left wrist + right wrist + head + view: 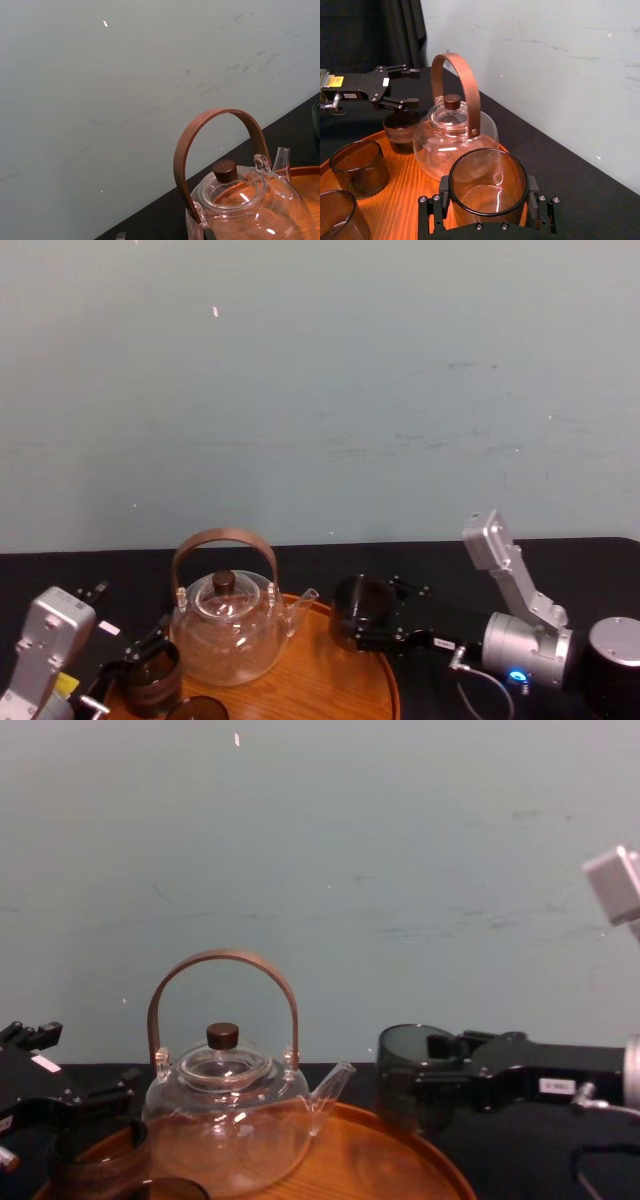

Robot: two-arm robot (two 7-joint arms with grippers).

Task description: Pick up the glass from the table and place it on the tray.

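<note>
My right gripper (378, 612) is shut on a dark smoky glass (358, 610), holding it upright just over the right rim of the round wooden tray (330, 690). The right wrist view looks down into this glass (487, 182) between the black fingers (432, 212). From the chest it hangs slightly above the tray's rim (440, 1170). My left gripper (145, 648) stands open at the tray's left edge, right beside another dark glass (152, 680); its fingers (400, 102) are spread behind that glass (400, 131).
A clear glass teapot (225, 635) with an arched wooden handle stands on the tray's far left part, close to both grippers. Two more dark glasses (359, 167) (337, 217) sit on the tray's near side. A pale wall rises behind the black table (440, 560).
</note>
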